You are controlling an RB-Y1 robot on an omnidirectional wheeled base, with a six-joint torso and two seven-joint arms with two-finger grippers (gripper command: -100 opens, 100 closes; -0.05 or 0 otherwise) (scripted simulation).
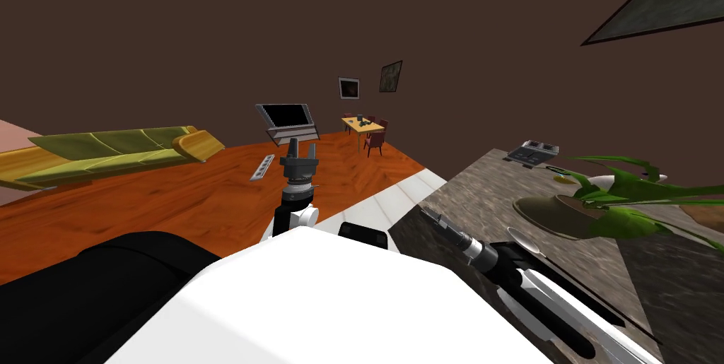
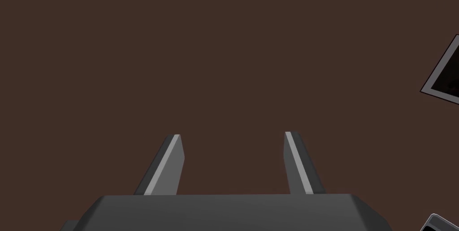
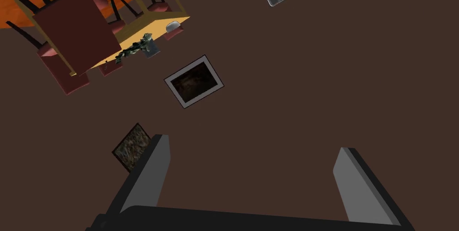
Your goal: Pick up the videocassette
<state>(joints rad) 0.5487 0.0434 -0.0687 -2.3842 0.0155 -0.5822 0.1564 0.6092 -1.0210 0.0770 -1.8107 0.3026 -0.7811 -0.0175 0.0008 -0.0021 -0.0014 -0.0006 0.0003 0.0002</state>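
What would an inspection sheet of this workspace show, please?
Surface: stone-look counter at my right.
Job's things: videocassette, likely the dark flat box at the counter's far end, untouched.
Clutter: potted plant on the counter.
Grippers: left gripper open, empty; right gripper open, empty.
Cables: nothing seen.
Surroundings: orange wood floor, green sofa, television, table with chairs.

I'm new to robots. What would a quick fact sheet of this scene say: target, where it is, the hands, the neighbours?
target: videocassette, flat and grey
place: far end of the counter
left gripper: open, empty
right gripper: open, empty
nearby: potted plant on the same counter
progress: not yet grasped
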